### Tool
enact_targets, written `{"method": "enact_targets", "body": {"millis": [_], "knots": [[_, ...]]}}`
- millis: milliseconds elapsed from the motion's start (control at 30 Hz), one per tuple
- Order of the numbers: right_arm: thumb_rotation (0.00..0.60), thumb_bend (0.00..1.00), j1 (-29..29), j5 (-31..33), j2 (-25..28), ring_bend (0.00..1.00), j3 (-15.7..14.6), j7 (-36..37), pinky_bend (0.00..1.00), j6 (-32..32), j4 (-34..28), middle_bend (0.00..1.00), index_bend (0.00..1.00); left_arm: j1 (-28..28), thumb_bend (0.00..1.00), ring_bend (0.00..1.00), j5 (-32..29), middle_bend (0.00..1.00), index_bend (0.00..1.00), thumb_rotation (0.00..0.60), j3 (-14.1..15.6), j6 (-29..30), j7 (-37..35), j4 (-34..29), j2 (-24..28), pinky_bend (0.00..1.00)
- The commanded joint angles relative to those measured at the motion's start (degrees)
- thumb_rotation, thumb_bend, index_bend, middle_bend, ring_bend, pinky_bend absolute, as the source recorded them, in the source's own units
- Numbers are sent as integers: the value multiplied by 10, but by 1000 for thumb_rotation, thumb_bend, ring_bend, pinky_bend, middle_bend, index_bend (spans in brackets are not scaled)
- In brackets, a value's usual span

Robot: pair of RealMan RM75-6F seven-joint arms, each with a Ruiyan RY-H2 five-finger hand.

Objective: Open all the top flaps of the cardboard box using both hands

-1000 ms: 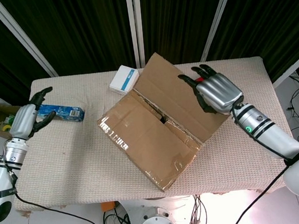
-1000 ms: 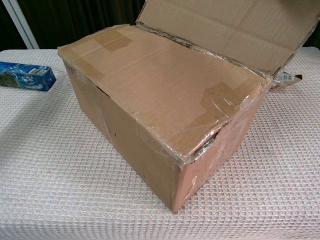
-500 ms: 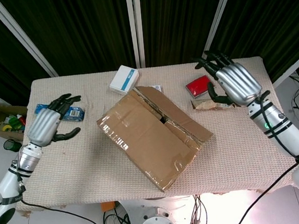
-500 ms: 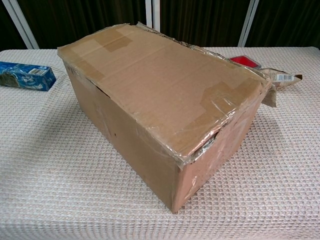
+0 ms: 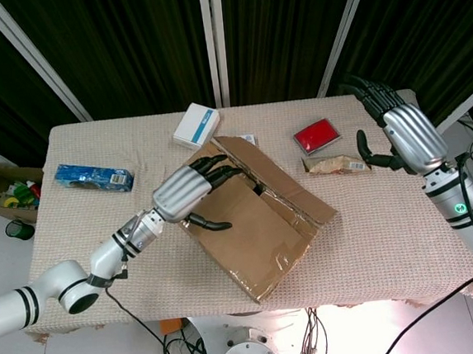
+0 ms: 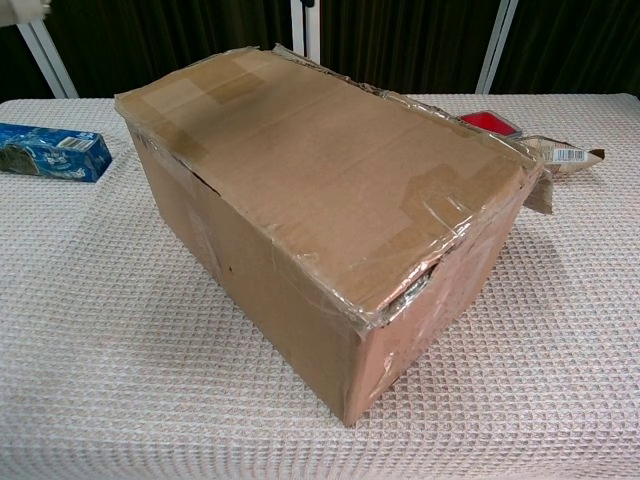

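The cardboard box [image 5: 244, 218] sits mid-table, long axis diagonal, near flap flat. The left hand [image 5: 190, 194], fingers spread and empty, hovers over its left end, far nearer than the right hand [image 5: 404, 133], raised open by the table's right edge.

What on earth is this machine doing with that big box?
A two-armed robot is working on closing the cardboard box on the table. Its left hand reaches over the box's top with fingers spread, holding nothing. Its right hand is raised off to the side near a snack packet, also empty. One flap looks folded outward over the far side; the large top flap lies flat and closed.
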Motion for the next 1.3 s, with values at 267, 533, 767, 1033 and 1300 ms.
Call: {"method": "enact_targets", "body": {"millis": [267,533,767,1033,1300], "knots": [[600,696,-21,-45,-7,0,-15,49,0,20,28,33,0,-101,42,59,-75,223,105,0,-22,-102,24,101,-76,193],[600,682,-24,-79,-13,0,-25,66,0,31,42,43,0,-113,42,59,-94,280,105,0,-8,-112,43,108,-65,193],[600,684,-21,-85,-23,0,-28,69,0,33,49,48,0,-114,42,59,-103,324,105,0,9,-114,58,101,-54,194],[600,684,-20,-81,-24,0,-28,70,0,33,48,50,0,-122,36,59,-116,444,105,0,17,-124,73,80,-32,194],[600,684,-21,-79,-20,0,-29,71,0,33,45,50,0,-120,31,60,-125,510,105,0,15,-113,83,41,-1,194]]}}
